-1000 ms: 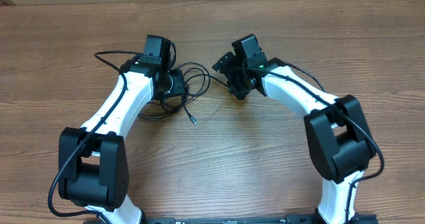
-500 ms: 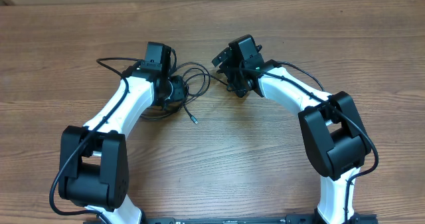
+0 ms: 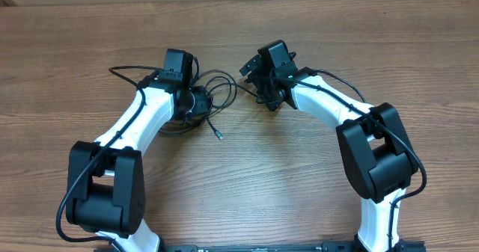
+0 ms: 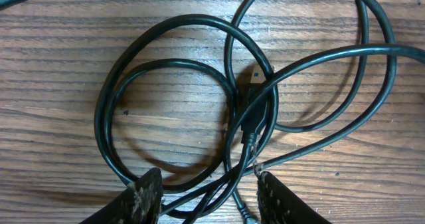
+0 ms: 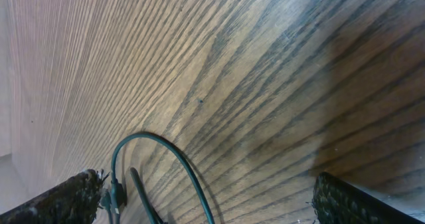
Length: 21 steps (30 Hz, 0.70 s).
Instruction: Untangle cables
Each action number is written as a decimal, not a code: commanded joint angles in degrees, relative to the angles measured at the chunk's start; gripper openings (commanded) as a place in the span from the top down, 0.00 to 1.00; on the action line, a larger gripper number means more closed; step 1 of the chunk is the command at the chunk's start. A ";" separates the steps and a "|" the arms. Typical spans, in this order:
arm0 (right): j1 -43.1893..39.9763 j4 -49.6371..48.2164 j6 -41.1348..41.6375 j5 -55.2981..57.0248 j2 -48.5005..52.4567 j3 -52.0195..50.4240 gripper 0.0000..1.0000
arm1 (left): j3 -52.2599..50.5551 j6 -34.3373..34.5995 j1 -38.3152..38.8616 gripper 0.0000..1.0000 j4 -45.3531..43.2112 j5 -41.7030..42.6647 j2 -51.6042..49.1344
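So, L gripper sits low over the cables, jaws partly apart w/ a few strands running btwn them, nothing pinched afaict. The tangle of black loops lies on the wood surface left of center, one plug sticking out toward the robot's base. R gripper is spread wide, holding nothing, one loop just beside a finger.
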State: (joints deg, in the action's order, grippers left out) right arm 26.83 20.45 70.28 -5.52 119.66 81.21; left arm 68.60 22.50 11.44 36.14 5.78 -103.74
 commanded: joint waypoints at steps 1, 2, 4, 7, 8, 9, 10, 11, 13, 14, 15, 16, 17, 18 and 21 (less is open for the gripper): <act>0.22 0.24 -0.22 1.03 0.28 -0.17 0.00 | -0.35 0.42 0.22 0.53 -0.22 -0.46 -0.04; 0.22 0.42 -0.22 1.03 0.28 -0.17 0.00 | -0.35 0.42 0.22 0.53 -0.22 -0.48 -0.04; 0.22 0.48 -0.22 1.05 0.35 -0.17 0.00 | -0.35 0.44 0.22 0.52 -0.20 -0.46 -0.04; 0.22 0.66 -0.22 1.33 0.52 -0.17 0.00 | -0.35 0.42 0.22 0.52 -0.20 -0.46 -0.04; 0.22 0.87 -0.22 1.66 0.61 -0.17 0.00 | -0.35 0.42 0.22 0.50 -0.20 -0.46 -0.04; 0.22 1.05 -0.22 1.68 0.83 -0.17 0.00 | -0.35 0.42 0.22 0.44 -0.20 -0.44 -0.04; 0.22 1.14 -0.22 1.68 0.94 -0.17 0.00 | -0.35 0.42 0.22 0.38 -0.17 -0.44 -0.04; 0.22 1.14 -0.22 1.68 1.11 -0.20 0.00 | -0.35 0.42 0.22 0.31 -0.17 -0.46 -0.04; 0.22 1.11 -0.22 1.68 1.29 -0.20 0.00 | -0.35 0.42 0.22 0.17 -0.15 -0.44 -0.04; 0.22 1.09 -0.22 1.68 1.36 -0.20 0.00 | -0.35 0.42 0.22 0.11 -0.15 -0.44 -0.04; 0.22 1.09 -0.22 1.68 1.38 -0.20 0.04 | -0.35 0.42 0.22 0.04 -0.15 -0.44 -0.04; 0.22 1.05 -0.24 1.70 1.40 -0.20 0.11 | -0.35 0.42 0.22 0.00 -0.15 -0.44 -0.04; 0.22 1.05 -0.24 1.70 1.40 -0.20 0.15 | -0.35 0.42 0.22 0.00 -0.15 -0.44 -0.04; 0.22 0.92 -1.66 1.64 1.40 -0.20 0.35 | -0.35 0.42 0.22 0.00 -0.15 -0.44 -0.04; 0.22 0.87 -4.26 1.64 1.40 -0.20 0.57 | -0.35 0.39 0.22 0.00 -0.15 -0.44 -0.04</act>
State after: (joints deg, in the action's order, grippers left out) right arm 26.83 21.61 68.88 -4.58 120.57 81.21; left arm 68.60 22.74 11.44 36.14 5.74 -103.74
